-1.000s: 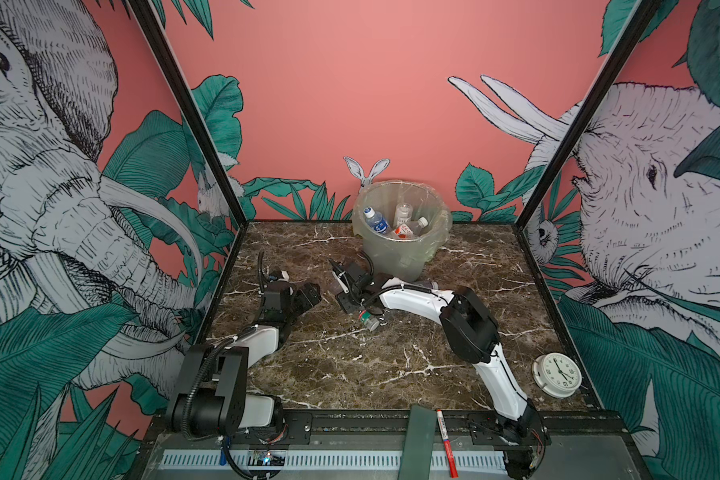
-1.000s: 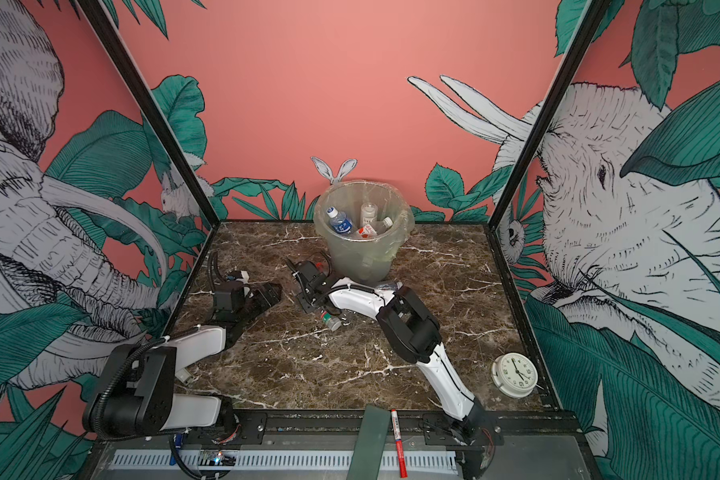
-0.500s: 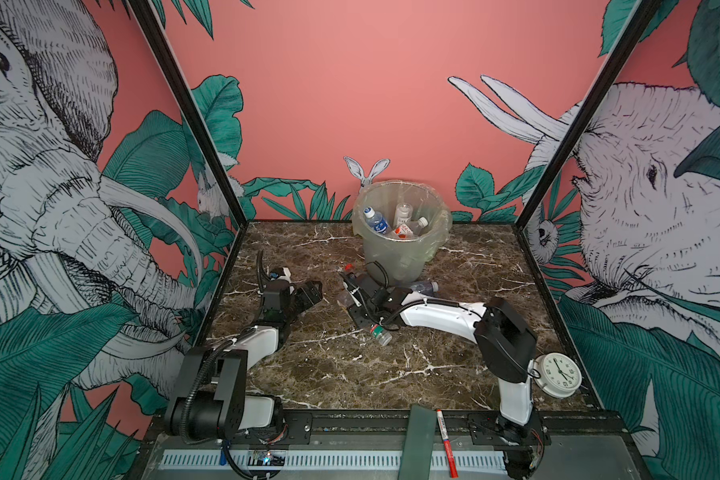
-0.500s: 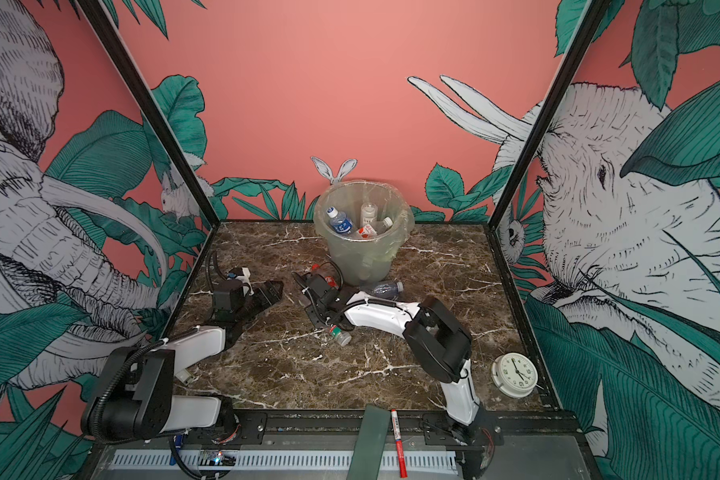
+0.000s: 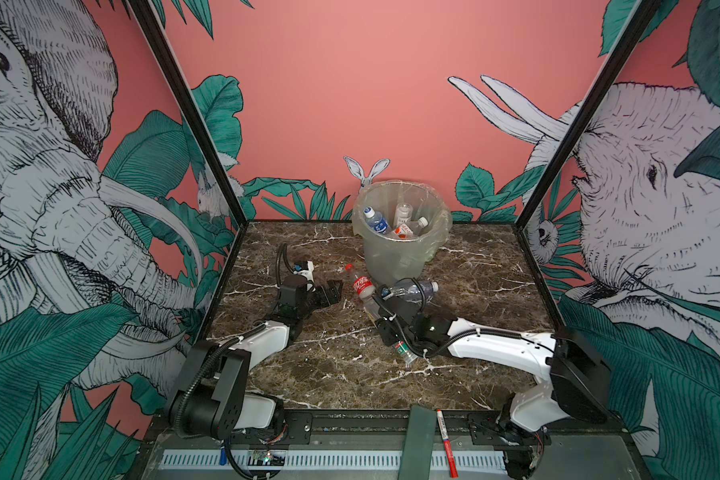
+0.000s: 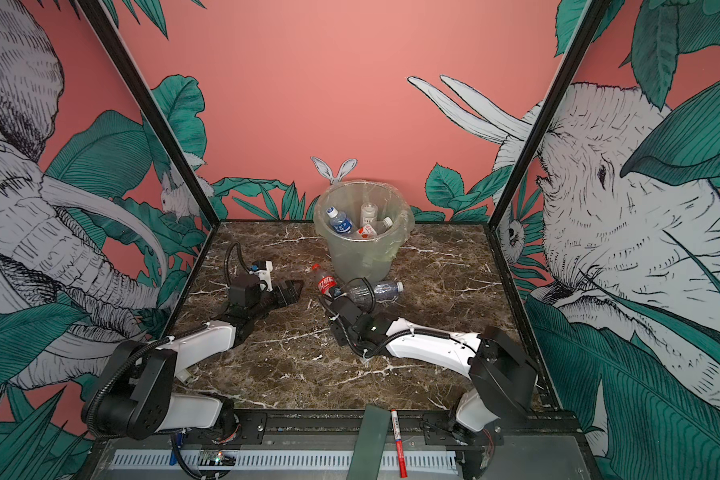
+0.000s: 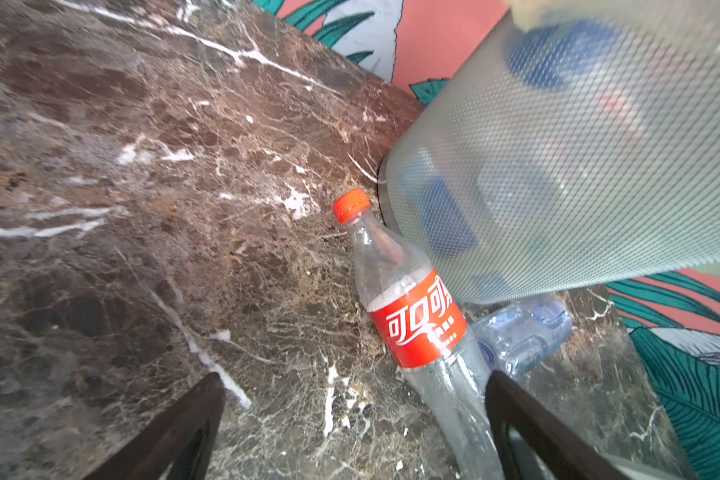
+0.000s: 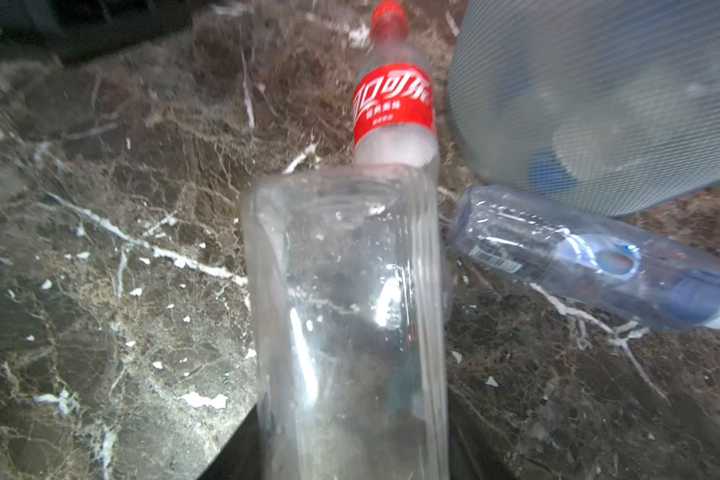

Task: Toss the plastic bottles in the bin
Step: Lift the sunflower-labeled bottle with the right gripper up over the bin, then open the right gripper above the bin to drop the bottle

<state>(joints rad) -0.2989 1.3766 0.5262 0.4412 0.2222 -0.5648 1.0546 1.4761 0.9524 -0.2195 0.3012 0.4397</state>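
Bottles (image 5: 375, 220) poke out of the bin (image 5: 404, 257), at least three of them. Two more lie on the table (image 5: 337, 370) at its foot: a cola bottle (image 5: 360, 284) and a blue one (image 5: 414, 288). Right gripper (image 5: 385, 318) is clamped on a clear bottle (image 8: 350, 311). Left gripper (image 5: 331, 293) gapes wide, holding nothing, near the cola bottle.

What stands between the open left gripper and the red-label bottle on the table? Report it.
Nothing visible. Only bare table separates the left gripper from the red-label bottle, which lies beside the bin. The clear bottle held by the right gripper sits at its bottom end, off that path.
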